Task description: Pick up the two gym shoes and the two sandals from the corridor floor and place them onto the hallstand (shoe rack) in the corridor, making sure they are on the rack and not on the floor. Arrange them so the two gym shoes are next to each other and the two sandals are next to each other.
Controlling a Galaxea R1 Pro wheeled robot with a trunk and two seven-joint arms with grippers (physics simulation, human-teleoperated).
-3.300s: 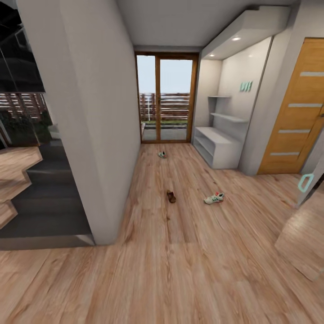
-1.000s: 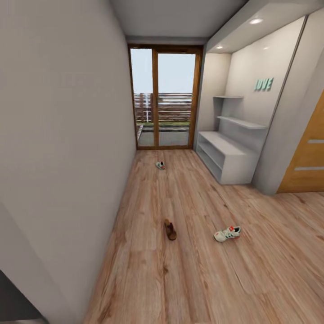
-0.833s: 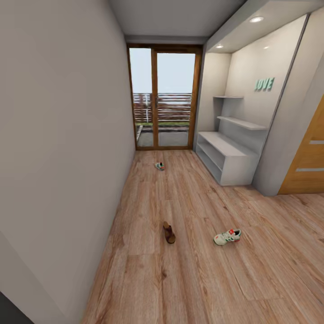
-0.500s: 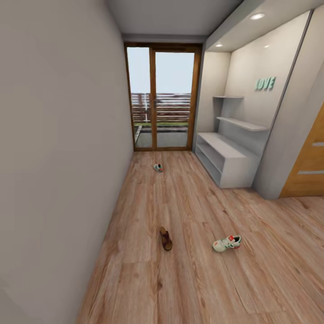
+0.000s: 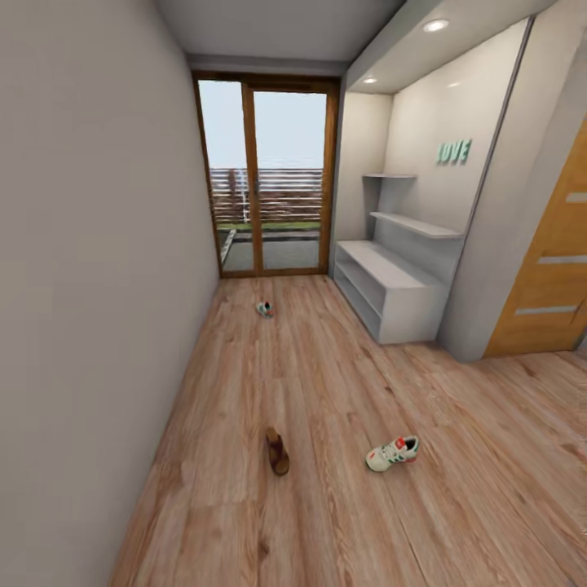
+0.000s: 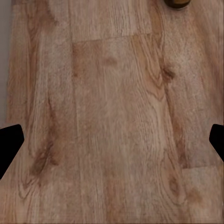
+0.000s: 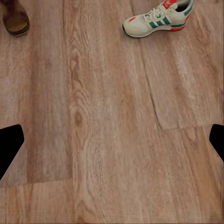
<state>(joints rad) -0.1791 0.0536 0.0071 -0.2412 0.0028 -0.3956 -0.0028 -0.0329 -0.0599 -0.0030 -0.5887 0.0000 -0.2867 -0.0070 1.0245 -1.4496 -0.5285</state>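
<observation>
One brown sandal (image 5: 277, 451) lies on the corridor floor (image 5: 326, 522), with a white gym shoe with green stripes (image 5: 392, 453) to its right. A second gym shoe (image 5: 264, 309) lies far off near the glass door. The pale hallstand (image 5: 391, 289) stands against the right wall. In the right wrist view the gym shoe (image 7: 158, 18) and the sandal (image 7: 15, 18) lie ahead of my right gripper (image 7: 112, 144), which is open and empty over the planks. My left gripper (image 6: 112, 144) is open too, with the sandal's edge (image 6: 177, 3) just ahead.
A grey wall (image 5: 90, 285) runs close along the left. A glass door with a wooden frame (image 5: 265, 191) closes the corridor's far end. An orange wooden door (image 5: 546, 269) is on the right past the hallstand.
The camera has moved forward down the corridor and turned slightly, so the sandal and near gym shoe now sit closer and lower in view. The shoes themselves lie as before.
</observation>
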